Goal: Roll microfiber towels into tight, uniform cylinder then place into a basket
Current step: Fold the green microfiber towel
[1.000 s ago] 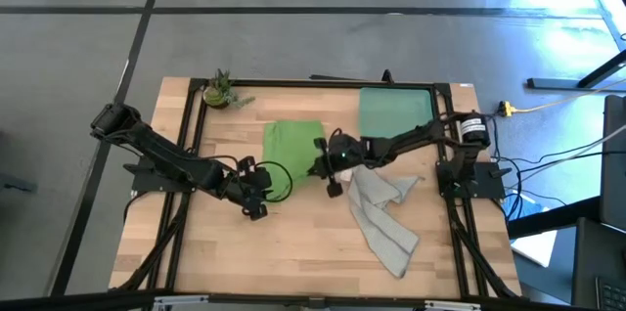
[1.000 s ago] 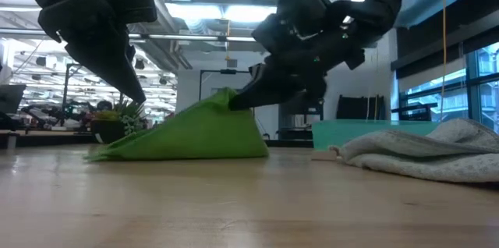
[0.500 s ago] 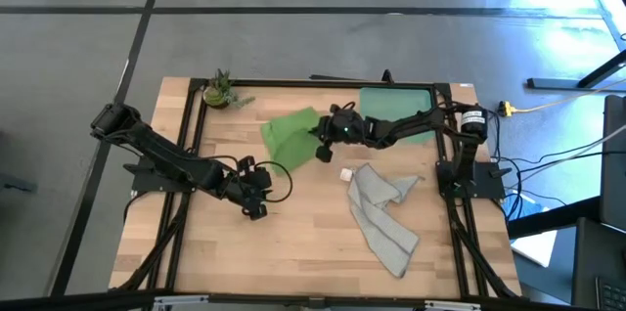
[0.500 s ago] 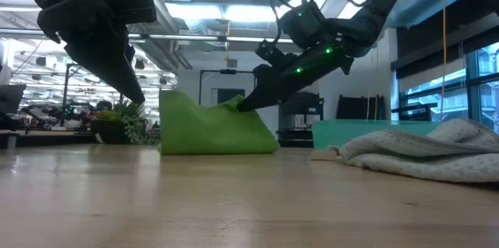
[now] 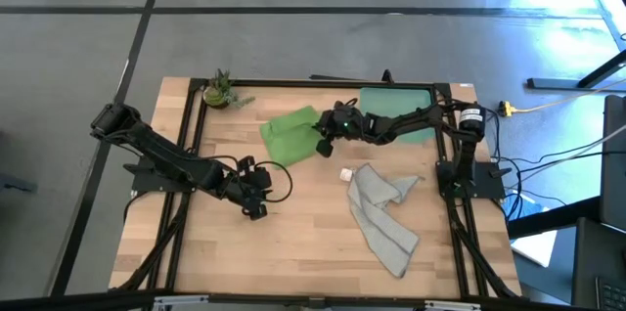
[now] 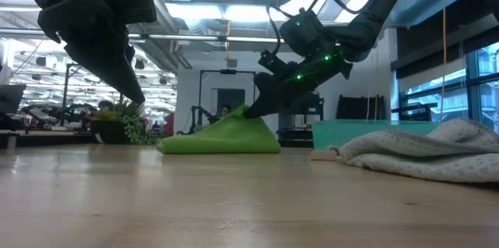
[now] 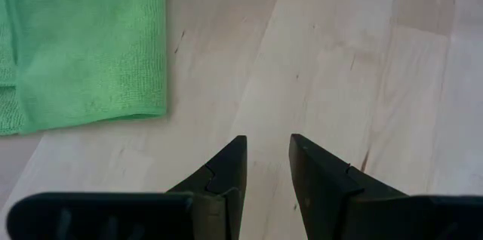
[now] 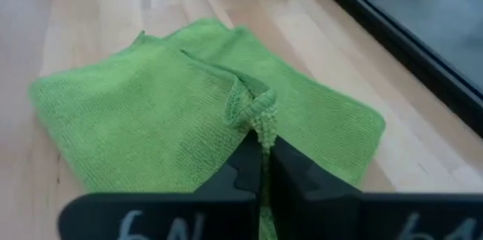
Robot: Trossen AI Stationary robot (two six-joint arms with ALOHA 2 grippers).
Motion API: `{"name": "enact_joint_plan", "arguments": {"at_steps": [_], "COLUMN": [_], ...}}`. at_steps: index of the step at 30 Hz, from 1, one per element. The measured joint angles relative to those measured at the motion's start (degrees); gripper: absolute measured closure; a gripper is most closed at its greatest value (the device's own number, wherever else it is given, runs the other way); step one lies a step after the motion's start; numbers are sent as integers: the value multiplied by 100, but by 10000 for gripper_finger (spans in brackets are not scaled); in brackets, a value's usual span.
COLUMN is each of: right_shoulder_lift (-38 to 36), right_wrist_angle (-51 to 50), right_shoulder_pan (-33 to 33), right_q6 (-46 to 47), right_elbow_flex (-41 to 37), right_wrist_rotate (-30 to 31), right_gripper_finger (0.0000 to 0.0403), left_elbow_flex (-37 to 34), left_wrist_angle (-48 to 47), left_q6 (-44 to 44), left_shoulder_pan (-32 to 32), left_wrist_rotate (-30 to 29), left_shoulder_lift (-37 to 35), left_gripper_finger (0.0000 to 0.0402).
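From above, the wooden tabletop (image 5: 293, 243) carries a green towel (image 5: 290, 135) at the back, a crumpled grey towel (image 5: 383, 215) nearer the front right, a small potted plant (image 5: 221, 91) in the back left corner and a teal basket (image 5: 396, 113) with nothing visible inside it; the left claw (image 5: 256, 203) hovers over bare wood. Level with the tabletop, the right claw (image 6: 253, 111) lifts a pinch of the green towel into a peak before a ceiling-lit room. The left wrist view shows that claw narrowly parted and empty; the right wrist view shows the right claw pinched closed on a green fold.
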Motion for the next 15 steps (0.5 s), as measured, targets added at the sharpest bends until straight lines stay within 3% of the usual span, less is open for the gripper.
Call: {"name": "enact_joint_plan", "arguments": {"at_steps": [8,15], "right_shoulder_lift": [0,0], "right_wrist_angle": [-258,-203], "right_shoulder_pan": [2,-9], "right_q6": [203,203], "right_elbow_flex": [-1,1], "right_wrist_rotate": [8,51], "right_gripper_finger": [351,286], "left_elbow_flex": [0,0], "left_wrist_angle": [0,0], "left_q6": [-2,-1], "left_shoulder_pan": [0,0], "left_wrist_rotate": [0,0], "left_shoulder_lift": [0,0], "left_gripper_finger": [305,305]}}
